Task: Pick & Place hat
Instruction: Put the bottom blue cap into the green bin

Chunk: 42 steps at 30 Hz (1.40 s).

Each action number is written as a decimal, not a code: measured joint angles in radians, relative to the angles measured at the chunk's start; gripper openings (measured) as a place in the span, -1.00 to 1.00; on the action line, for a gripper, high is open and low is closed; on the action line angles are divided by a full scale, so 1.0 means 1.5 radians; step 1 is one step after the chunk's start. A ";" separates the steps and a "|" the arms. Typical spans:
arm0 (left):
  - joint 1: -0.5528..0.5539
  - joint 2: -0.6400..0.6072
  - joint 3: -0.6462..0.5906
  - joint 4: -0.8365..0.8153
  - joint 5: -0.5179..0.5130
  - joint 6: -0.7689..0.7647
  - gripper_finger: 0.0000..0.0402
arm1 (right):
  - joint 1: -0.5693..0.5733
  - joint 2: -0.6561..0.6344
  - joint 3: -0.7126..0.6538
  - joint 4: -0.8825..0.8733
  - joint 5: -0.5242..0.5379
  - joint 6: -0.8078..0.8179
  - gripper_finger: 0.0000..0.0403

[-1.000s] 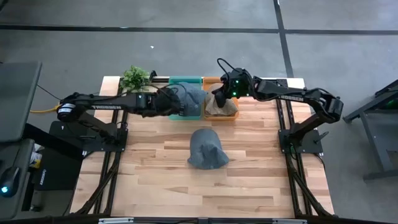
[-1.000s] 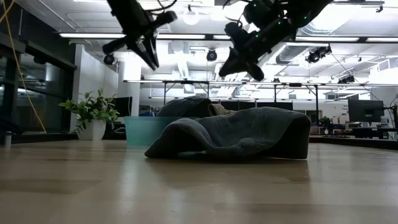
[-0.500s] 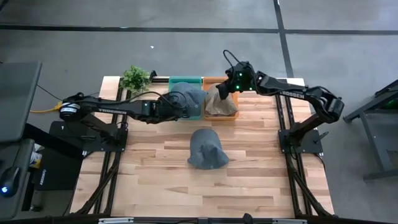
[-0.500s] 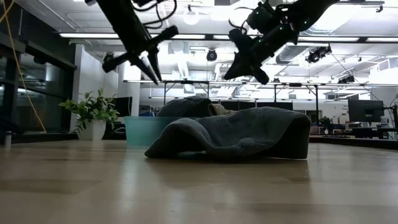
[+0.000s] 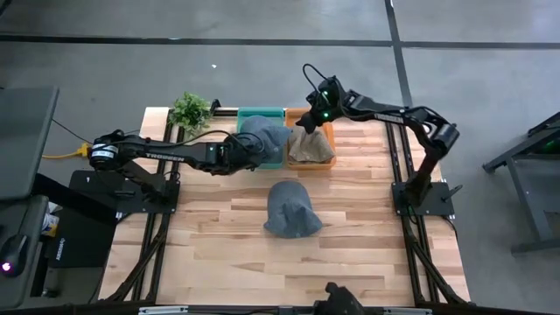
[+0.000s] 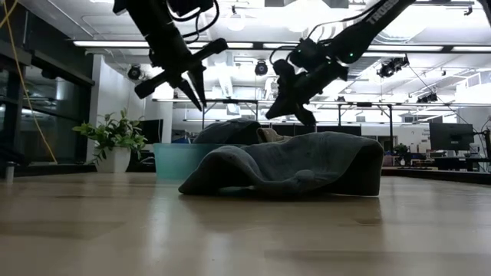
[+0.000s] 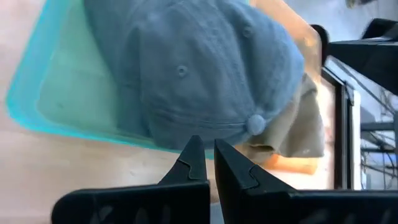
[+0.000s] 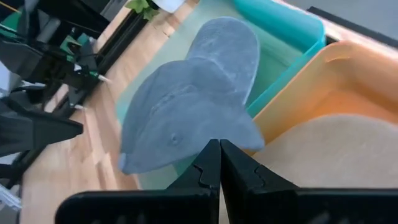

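Note:
A dark grey hat (image 5: 291,210) lies crumpled on the wooden table's middle, resting on its brim and crown (image 6: 291,165). A blue-grey cap (image 5: 267,140) sits in a teal bin (image 5: 261,113) at the far edge, overhanging the bin's rim (image 7: 199,81). A tan hat (image 5: 311,147) fills the orange bin (image 5: 297,112) beside it. My left gripper (image 5: 254,154) hovers shut over the cap's near side (image 7: 209,155). My right gripper (image 5: 306,125) hangs shut above the orange bin (image 8: 219,158). Neither touches anything.
A potted plant (image 5: 190,109) stands at the far left corner, beside the teal bin. Black frame rails run along both sides of the table. Bare wood lies on the near half of the table, in front of the grey hat.
My left gripper has come down toward the blue-grey cap while staying shut. My right gripper has dropped lower over the orange bin. The hats have stayed where they were.

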 joint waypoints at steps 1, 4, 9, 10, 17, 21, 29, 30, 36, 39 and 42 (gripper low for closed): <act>0.000 0.000 0.000 -0.004 0.003 -0.013 -1.00 | -0.003 0.007 0.010 -0.007 0.000 -0.008 -1.00; 0.000 0.000 0.000 0.007 0.022 -0.040 -1.00 | -0.008 0.036 0.047 -0.041 0.001 -0.045 -1.00; -0.024 0.000 0.000 0.076 0.037 -0.042 -1.00 | -0.006 0.088 0.119 -0.106 0.002 -0.174 -1.00; -0.028 0.000 0.000 0.087 0.033 -0.039 -1.00 | -0.006 0.096 0.134 -0.129 0.002 -0.213 -1.00; -0.040 0.000 0.000 0.096 0.004 -0.073 -1.00 | -0.005 0.110 0.172 -0.193 0.075 -0.459 -1.00; -0.040 0.000 0.000 0.101 0.018 -0.095 -1.00 | -0.006 0.110 0.172 -0.191 0.091 -0.516 -1.00; -0.040 0.039 0.000 0.155 0.049 -0.115 -1.00 | 0.019 0.110 0.172 -0.155 0.090 -0.613 -1.00; -0.040 0.047 0.001 0.179 0.056 -0.114 -1.00 | 0.023 0.110 0.172 -0.155 0.089 -0.632 -1.00; -0.040 0.091 0.001 0.215 0.051 -0.112 -1.00 | 0.031 0.110 0.172 -0.163 0.089 -0.706 -1.00; -0.040 0.091 0.001 0.219 0.050 -0.069 -1.00 | 0.030 0.110 0.172 -0.170 0.101 -0.714 -1.00; -0.041 0.091 0.001 0.216 0.050 0.003 -1.00 | 0.031 0.108 0.171 -0.181 0.143 -0.714 -1.00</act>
